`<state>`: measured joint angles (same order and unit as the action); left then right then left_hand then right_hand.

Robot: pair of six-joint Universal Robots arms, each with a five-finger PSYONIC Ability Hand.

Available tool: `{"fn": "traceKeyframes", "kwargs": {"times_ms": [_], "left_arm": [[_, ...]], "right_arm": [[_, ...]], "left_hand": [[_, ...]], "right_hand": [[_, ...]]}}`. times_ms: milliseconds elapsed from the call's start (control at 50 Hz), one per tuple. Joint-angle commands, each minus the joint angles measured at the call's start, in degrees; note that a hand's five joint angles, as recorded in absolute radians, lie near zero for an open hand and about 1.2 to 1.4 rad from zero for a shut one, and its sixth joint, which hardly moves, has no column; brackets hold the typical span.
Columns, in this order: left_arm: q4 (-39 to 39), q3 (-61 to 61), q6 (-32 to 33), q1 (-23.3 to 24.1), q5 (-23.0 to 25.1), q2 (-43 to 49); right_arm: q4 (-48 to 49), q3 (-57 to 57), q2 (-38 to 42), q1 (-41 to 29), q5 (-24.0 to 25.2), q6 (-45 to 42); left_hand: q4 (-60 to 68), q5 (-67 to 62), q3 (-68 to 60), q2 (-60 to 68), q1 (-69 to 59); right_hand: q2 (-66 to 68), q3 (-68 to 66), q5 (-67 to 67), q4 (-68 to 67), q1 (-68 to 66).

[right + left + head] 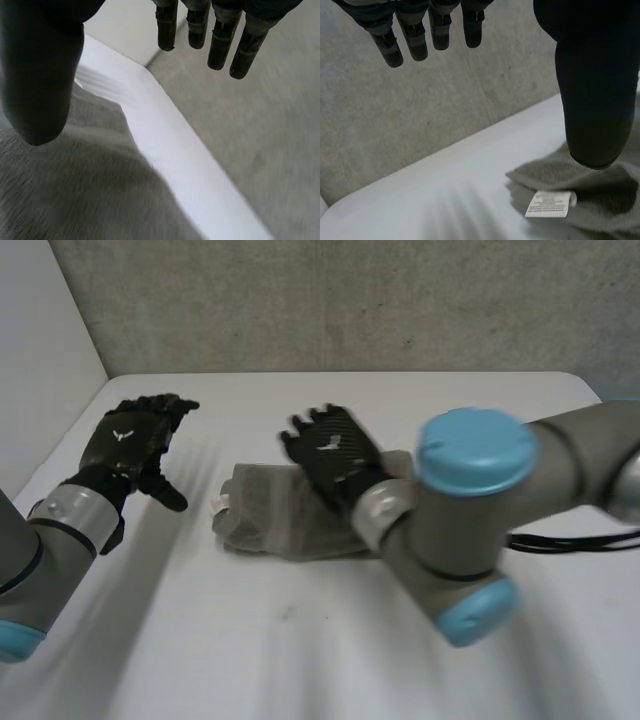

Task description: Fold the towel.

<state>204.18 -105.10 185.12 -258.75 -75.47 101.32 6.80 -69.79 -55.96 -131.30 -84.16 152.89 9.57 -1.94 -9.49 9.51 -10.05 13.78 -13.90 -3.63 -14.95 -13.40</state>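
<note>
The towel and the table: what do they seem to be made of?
The towel looks like soft grey terry cloth: a matte, fuzzy weave, limp folds and a white sewn label at one edge. The table looks smooth, white and hard, perhaps laminate; the exact material is unclear.

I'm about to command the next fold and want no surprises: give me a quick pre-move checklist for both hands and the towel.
1. Left hand free, fingers straight, off to the side of the towel: ok.
2. Right hand free, fingers straight, over the towel: ok.
3. Towel wholly on the table, away from its edges: ok.
4. Layers lined up evenly: cannot tell.
5. Label tucked inside: not ok, it sticks out on the side toward the left hand.
</note>
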Motion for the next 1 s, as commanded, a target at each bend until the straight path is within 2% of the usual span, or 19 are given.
{"fn": "traceKeyframes", "kwargs": {"times_ms": [20,160,200,220,240,260,300,320,360,480,540,580,640,680,700,740,820,920,1000], "left_arm": [[0.0,2.9,-4.2,2.1,-0.2,0.0],[0.0,3.2,-4.4,4.0,-0.1,1.5],[0.0,3.1,-4.4,4.2,-0.1,1.9],[0.0,2.5,-4.4,4.3,-0.1,2.0],[0.0,2.5,-4.4,4.3,-0.1,2.0],[0.0,2.3,-4.4,4.4,-0.1,2.0],[0.0,1.9,-4.5,4.5,-0.1,2.0],[0.1,1.6,-4.4,4.6,0.0,2.0],[0.0,1.4,-4.4,4.6,0.0,2.0],[-0.4,1.2,-4.5,4.8,-0.3,1.5],[-0.5,1.2,-4.5,4.8,-0.3,1.1],[-0.6,1.1,-4.5,4.8,-0.2,0.8],[-0.6,1.0,-4.5,4.7,-0.1,-0.6],[-0.6,1.0,-4.6,4.7,-0.1,-1.6],[-0.6,1.0,-4.6,4.7,-0.1,-2.4],[-0.6,1.1,-4.6,4.6,-0.1,-3.1],[-0.6,1.4,-4.5,4.3,0.0,-5.0],[-0.7,2.7,-4.6,4.3,0.0,-5.6],[-0.9,4.1,-4.9,4.8,-0.2,-5.6]], "right_arm": [[-2.4,-13.2,-4.5,10.3,2.4,5.3],[0.4,-16.6,-2.0,14.8,6.2,5.1],[3.3,-17.0,-0.4,16.3,6.6,5.1],[3.3,-17.0,-0.4,16.3,6.6,5.1],[4.5,-17.2,0.4,16.7,6.8,5.1],[4.5,-17.2,0.4,16.7,6.8,5.1],[6.7,-17.1,2.1,17.7,7.0,5.3],[6.7,-17.1,2.1,17.7,7.0,5.3],[7.5,-16.9,2.6,18.9,6.8,5.2],[6.4,-17.3,0.5,20.4,5.5,4.8],[3.1,-19.6,-3.3,20.9,5.7,3.1],[-2.1,-22.1,-6.2,22.3,5.8,-2.0],[-4.8,-23.3,-7.4,23.7,5.8,-6.0],[-8.7,-25.3,-10.1,27.1,5.7,-14.5],[-8.7,-25.3,-10.1,27.2,5.7,-14.5],[-10.5,-25.5,-13.0,28.9,5.1,-20.8],[-10.5,-23.1,-14.0,28.8,3.2,-22.4],[-10.4,-16.1,-13.2,24.1,0.7,-21.8],[-8.2,-9.0,-7.9,12.5,0.5,-20.4]], "left_hand": [[0.8,1.6,-0.9,0.9,-0.3],[1.0,1.4,-1.1,1.0,-0.5],[1.0,1.4,-1.1,1.0,-0.5],[1.0,1.4,-1.1,1.0,-0.5],[1.0,1.4,-1.1,1.0,-0.5],[0.8,1.6,-0.9,0.9,-0.3],[0.8,1.6,-0.9,0.9,-0.3],[0.8,1.6,-0.9,0.9,-0.3],[0.8,1.6,-0.9,0.9,-0.3],[0.8,1.6,-0.9,0.9,-0.3],[0.8,1.6,-0.9,0.9,-0.3],[0.8,1.6,-0.9,0.9,-0.3],[0.8,1.6,-0.9,0.9,-0.3],[0.8,1.6,-0.9,0.9,-0.3],[0.8,1.6,-0.9,0.9,-0.3],[0.8,1.6,-0.9,0.9,-0.3],[1.0,1.4,-1.1,1.0,-0.5],[1.5,0.9,-1.6,1.5,-1.0],[1.7,0.7,-1.7,1.7,-1.2]], "right_hand": [[-3.8,3.9,3.6,5.0,3.4],[-1.7,1.8,1.5,2.8,1.3],[9.9,-9.7,-10.0,-8.7,-10.2],[9.9,-9.8,-10.1,-8.8,-10.3],[17.8,-17.6,-17.9,-16.6,-18.1],[17.8,-17.7,-18.0,-16.7,-18.2],[36.2,-36.1,-36.4,-35.1,-36.6],[36.3,-36.2,-36.5,-35.2,-36.7],[66.1,-66.0,-66.2,-64.9,-66.5],[66.2,-66.1,-66.4,-65.0,-66.6],[66.2,-66.1,-66.4,-65.0,-66.6],[66.2,-66.1,-66.4,-65.0,-66.6],[66.2,-66.1,-66.4,-65.0,-66.6],[66.2,-66.1,-66.4,-65.0,-66.6],[66.2,-66.1,-66.4,-65.0,-66.6],[66.2,-66.1,-66.4,-65.0,-66.6],[66.2,-66.1,-66.4,-65.0,-66.6],[66.2,-66.1,-66.4,-65.0,-66.6],[66.2,-66.1,-66.4,-65.0,-66.6]]}}
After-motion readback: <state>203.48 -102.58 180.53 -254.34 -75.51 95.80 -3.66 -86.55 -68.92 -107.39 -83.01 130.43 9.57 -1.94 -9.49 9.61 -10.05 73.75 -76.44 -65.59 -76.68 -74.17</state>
